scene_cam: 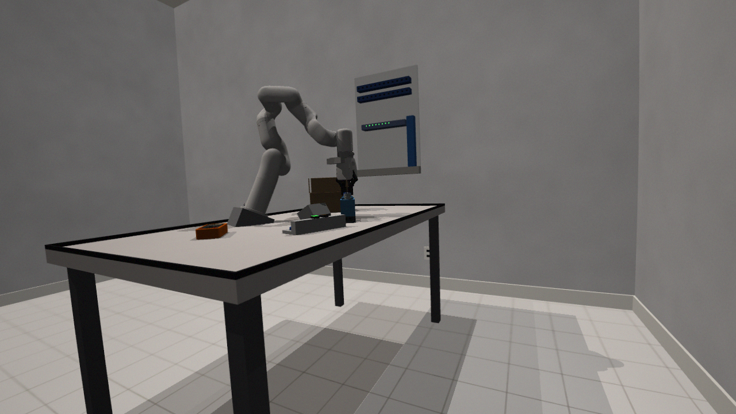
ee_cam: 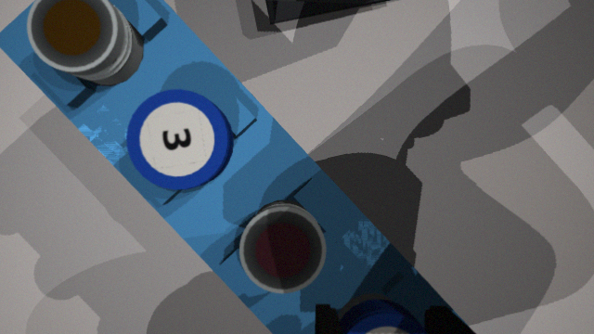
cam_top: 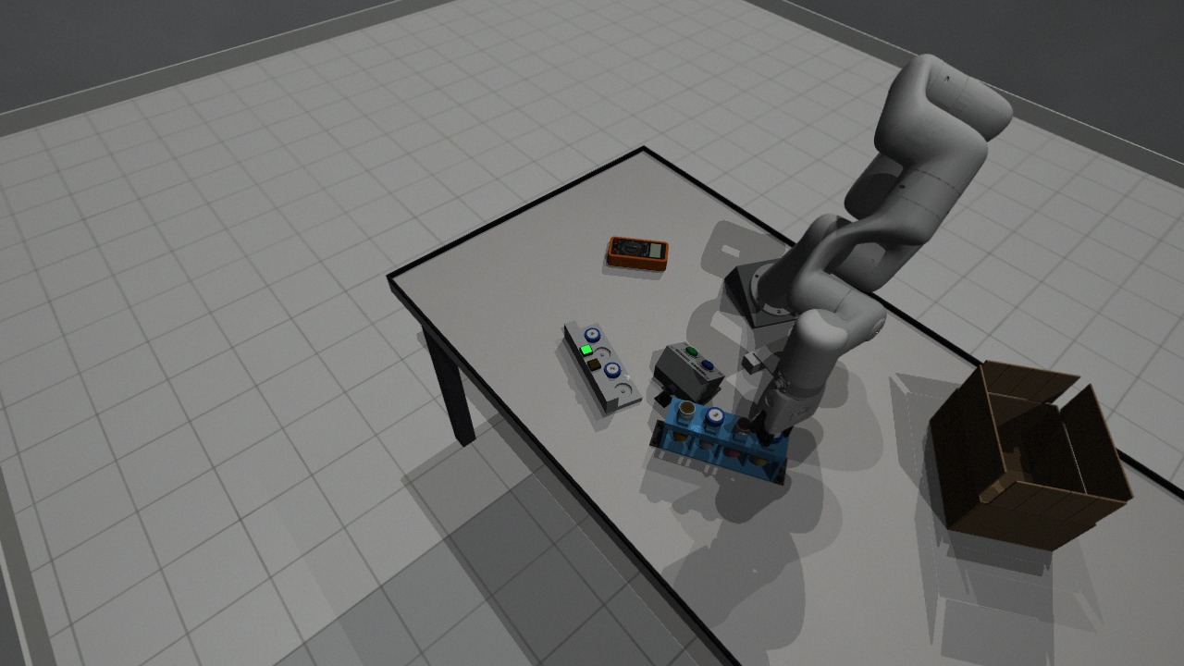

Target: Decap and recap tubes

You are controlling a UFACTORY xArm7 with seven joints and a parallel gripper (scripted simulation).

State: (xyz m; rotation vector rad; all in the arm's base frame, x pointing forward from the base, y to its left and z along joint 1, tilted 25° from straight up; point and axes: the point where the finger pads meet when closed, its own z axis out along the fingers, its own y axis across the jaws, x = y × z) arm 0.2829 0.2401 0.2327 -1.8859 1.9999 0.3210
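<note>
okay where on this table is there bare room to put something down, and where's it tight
Bare patches: the stretch between the multimeter and the cap tray, and the strip between the tube rack and the cardboard box. Crowded: key housing, rack and gripper, shut on a cap, sit close together.

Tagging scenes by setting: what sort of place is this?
Likely a lab automation bench: a blue tube rack holding numbered capped tubes, a cap tray with a lit green lamp, and a multimeter on the table.
</note>
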